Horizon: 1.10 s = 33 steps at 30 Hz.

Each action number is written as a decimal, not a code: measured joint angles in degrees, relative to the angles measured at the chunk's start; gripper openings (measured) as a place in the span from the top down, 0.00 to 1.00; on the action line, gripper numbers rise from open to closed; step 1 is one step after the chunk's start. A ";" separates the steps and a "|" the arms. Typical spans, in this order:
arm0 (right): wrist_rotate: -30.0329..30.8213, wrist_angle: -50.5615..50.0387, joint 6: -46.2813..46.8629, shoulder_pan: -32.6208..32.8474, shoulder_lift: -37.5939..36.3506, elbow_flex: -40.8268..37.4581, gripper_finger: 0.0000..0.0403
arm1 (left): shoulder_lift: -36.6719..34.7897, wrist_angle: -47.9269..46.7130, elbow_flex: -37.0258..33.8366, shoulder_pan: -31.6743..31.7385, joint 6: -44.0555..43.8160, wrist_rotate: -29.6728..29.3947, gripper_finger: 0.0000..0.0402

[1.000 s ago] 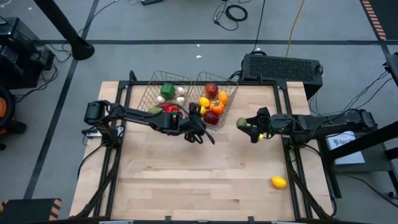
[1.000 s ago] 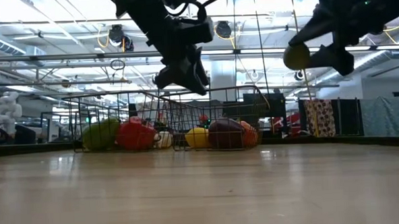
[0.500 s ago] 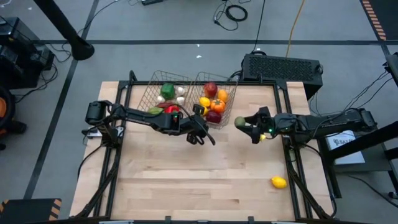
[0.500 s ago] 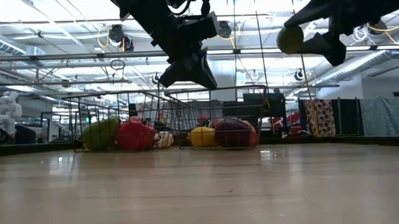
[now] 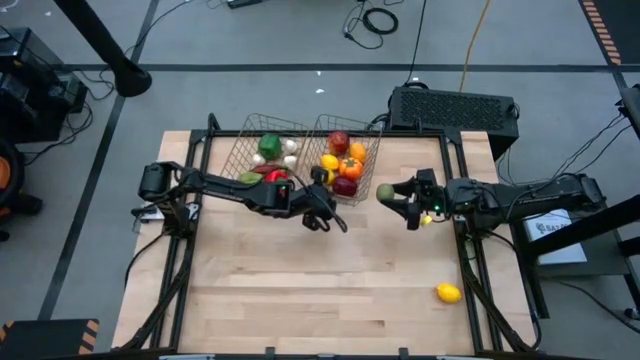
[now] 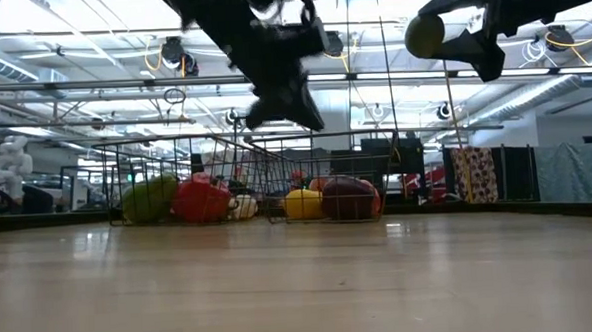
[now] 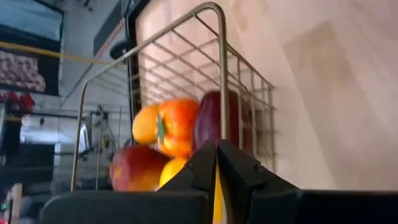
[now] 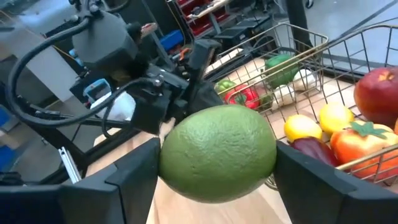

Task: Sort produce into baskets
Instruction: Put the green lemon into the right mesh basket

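Two wire baskets stand side by side at the table's far middle. The left basket (image 5: 262,155) holds green and red peppers and garlic. The right basket (image 5: 347,160) holds apples, a lemon and orange produce, also seen in the low view (image 6: 323,200). My left gripper (image 5: 322,208) is shut at the right basket's near left corner. My right gripper (image 5: 390,195) holds a round green fruit (image 8: 217,152), in the air just right of the right basket. A lemon (image 5: 448,293) lies on the table at the near right. My left gripper is shut on the right basket's rim wire (image 7: 222,127) at a corner, pinched between its two fingers. The basket's bottom rests on the table. My right gripper pinches the green fruit's two opposite sides (image 8: 168,162) between its two fingers, coming level from the table's right. The fruit (image 6: 426,37) is lifted well clear of the table.
A black box (image 5: 455,108) stands behind the table's far right corner. Bare wood (image 5: 320,290) fills the table's near half.
My right gripper has carried the green fruit up. My left gripper has shifted slightly toward the table's right, and the right basket with its produce has slid that way with it.
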 joint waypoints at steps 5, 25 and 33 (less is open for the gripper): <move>-0.06 0.25 -1.73 0.65 0.00 0.00 0.32 | -7.93 -8.20 0.84 -3.34 -5.38 -3.76 0.94; 0.01 1.74 -2.12 1.83 0.02 0.00 0.32 | -4.41 -20.16 0.53 6.15 -12.07 0.33 0.94; -0.01 1.70 -2.46 1.83 0.02 0.00 0.32 | -4.94 -16.16 1.93 5.95 -9.52 -4.93 0.94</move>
